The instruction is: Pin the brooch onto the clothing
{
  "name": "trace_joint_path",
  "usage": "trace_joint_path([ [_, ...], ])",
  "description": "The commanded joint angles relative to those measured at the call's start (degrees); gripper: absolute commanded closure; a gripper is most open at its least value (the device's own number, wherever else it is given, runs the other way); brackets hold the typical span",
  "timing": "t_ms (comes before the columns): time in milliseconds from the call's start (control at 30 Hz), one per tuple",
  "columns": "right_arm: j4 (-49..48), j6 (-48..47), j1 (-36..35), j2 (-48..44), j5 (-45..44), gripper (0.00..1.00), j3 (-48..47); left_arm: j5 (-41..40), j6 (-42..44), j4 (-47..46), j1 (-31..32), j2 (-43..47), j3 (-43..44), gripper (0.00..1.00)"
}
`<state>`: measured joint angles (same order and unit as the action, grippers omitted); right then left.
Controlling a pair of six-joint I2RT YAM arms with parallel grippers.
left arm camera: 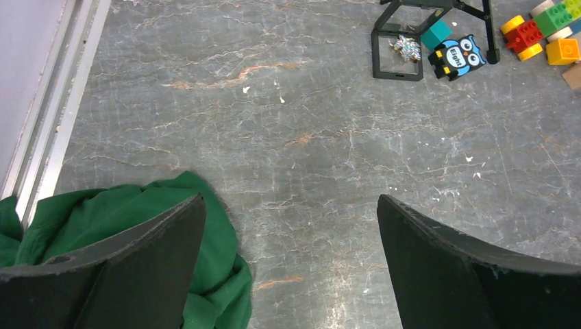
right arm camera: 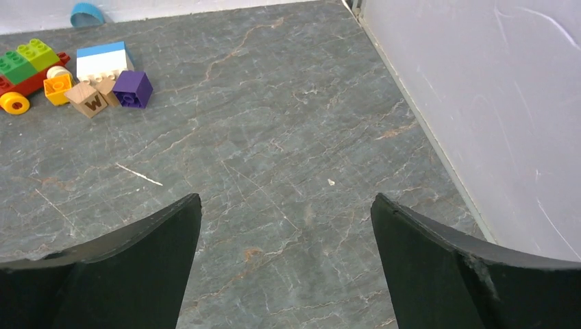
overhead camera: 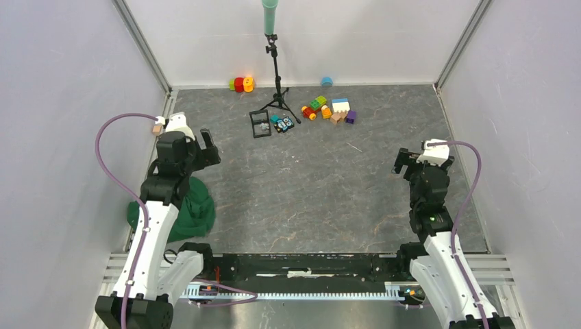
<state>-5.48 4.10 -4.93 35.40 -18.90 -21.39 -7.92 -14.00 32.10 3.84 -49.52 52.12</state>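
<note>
Opening step, by the look of things: no grasp made yet. Left gripper spread wide and empty, poised over bare table just right of the clothing. Right gripper likewise wide apart and empty, over the right side, well apart from both task things. Clothing bunched in a green heap at the near left, against the rail. Brooch at the far middle, a small glittery speck inside a black frame, beside an owl-print block.

Next move, probably: a reach to the far middle and a fine pinch on a tiny thing inside a rim; or first a spreading of the heap.

Hard to make out: pin and clasp of the brooch, and its lie in the frame. Clothing partly hidden under the left arm from above, cut off by a finger at the wrist; neckline and sleeves lost in the folds.
</note>
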Motion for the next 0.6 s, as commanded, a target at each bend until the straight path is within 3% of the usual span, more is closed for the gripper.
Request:
trace_joint_path([
  [0,-1.4,-0.3,-0.1,-1.4,-2.2,0.01,0.1,-2.6,0.1,-0.3,-0.3,-0.7,1.4,0.00],
  [400,-0.8,-0.1,-0.1,-1.0,-1.8,0.01,-0.2,-6.0,-0.3,0.5,-1.3,-4.9,-0.8,0.00],
  [567,-0.6,-0.4,-0.1,-1.8,-2.0,0.01,0.0,-6.3,-3.9,1.6,-11.0,-8.4,-1.0,0.00],
])
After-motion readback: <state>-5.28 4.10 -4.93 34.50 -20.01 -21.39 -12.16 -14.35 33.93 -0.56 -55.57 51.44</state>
